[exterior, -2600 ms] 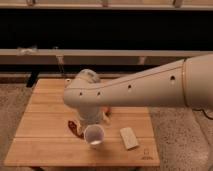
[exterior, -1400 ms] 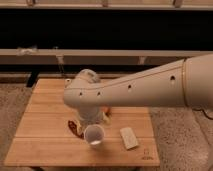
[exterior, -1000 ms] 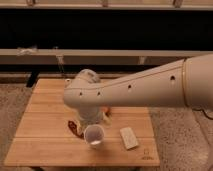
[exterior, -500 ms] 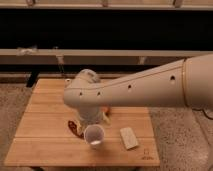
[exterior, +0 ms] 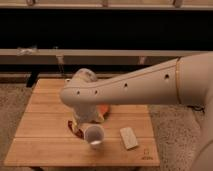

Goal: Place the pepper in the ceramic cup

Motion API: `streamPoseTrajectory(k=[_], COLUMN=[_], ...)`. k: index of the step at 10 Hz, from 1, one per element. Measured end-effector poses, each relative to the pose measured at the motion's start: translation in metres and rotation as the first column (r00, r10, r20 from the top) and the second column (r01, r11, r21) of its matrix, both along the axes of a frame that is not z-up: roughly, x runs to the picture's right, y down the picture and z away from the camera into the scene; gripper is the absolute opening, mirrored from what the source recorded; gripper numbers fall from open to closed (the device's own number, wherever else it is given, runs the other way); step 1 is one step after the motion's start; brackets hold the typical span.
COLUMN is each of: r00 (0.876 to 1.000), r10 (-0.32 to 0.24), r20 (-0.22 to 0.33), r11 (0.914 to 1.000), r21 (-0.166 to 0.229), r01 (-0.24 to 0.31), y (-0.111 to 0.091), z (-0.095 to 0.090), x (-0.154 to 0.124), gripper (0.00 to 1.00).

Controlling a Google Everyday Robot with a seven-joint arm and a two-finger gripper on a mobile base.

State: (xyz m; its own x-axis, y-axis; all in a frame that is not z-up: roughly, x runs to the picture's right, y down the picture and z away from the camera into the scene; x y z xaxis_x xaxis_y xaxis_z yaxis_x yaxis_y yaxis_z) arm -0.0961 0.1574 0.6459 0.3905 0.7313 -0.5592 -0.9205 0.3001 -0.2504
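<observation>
Camera view: gripper point(exterior: 81, 121) high just left of ceramic cup point(exterior: 93, 135), grip state can't tell behind arm point(exterior: 130, 87), pepper point(exterior: 73, 127) peeking out beside it near table point(exterior: 45, 145), so best center pepper over cup mouth before letting go.

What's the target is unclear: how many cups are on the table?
1: the ceramic cup near the front edge of the table, beside the gripper; the arm may hide others.

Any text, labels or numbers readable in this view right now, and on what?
Nothing legible.
A small dark mark on the wooden table, front right corner in view: too blurred to read.
The ceramic cup, beside the gripper: no text visible.
</observation>
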Motion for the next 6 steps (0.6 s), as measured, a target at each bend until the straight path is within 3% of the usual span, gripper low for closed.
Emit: streamPoseTrajectory(k=[3, 6], r00=[0.991, 0.97], r10=[-0.086, -0.193], r20=[0.104, 0.151], r11=[0.9962, 0.9812], r21=[0.024, 0.038], r01=[0.084, 0.189], y=[-0.001, 0.023], z=[0.021, 0.051], x=[-0.063, -0.107], gripper=[0.8, 0.8])
